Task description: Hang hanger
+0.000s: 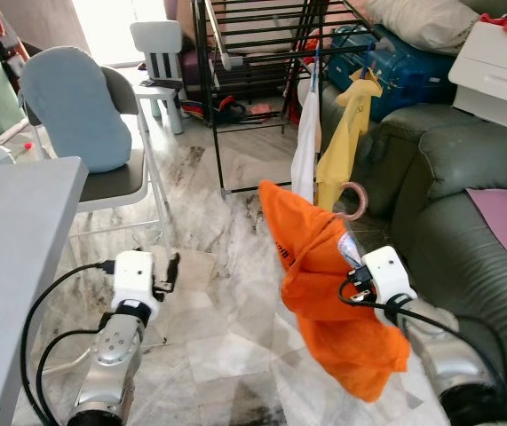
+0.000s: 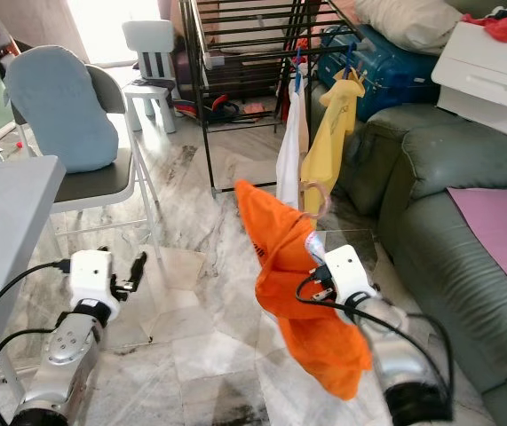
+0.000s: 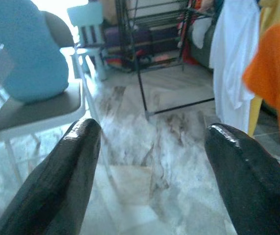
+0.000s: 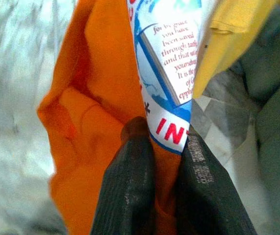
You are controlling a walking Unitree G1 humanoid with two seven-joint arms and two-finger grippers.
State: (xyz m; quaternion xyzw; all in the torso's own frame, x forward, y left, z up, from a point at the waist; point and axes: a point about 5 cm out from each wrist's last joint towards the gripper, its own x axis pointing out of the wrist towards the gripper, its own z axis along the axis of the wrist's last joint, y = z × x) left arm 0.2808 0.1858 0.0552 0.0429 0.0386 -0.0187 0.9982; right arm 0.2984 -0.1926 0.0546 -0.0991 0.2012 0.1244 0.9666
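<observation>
The right gripper (image 4: 166,147) is clamped on an orange T-shirt (image 1: 324,293), its two black fingers (image 4: 130,186) pinching a fold of cloth with a white and blue printed panel between them. The right arm reaches forward and up from the lower right, wrist raised, holding the shirt in the air above the marble floor (image 1: 226,328). The shirt hangs on a hanger whose pinkish curved hook (image 1: 357,197) rises just above and beyond the gripper. On the printed panel, small red writing reads in part "for by grace you have been saved through", with large red letters "INT" below it; the rest is hidden.

Just beyond the hook, a yellow shirt (image 1: 342,142) and a white garment (image 1: 305,146) hang from a black drying rack (image 1: 253,53). A green sofa (image 1: 466,222) stands to the right of the gripper.

The left gripper (image 1: 171,269), well apart to the left, is held low over the floor with its fingers (image 3: 66,171) spread wide and nothing between them. Beyond it stands a folding chair (image 1: 133,177) bearing a blue cushion (image 1: 75,106).
</observation>
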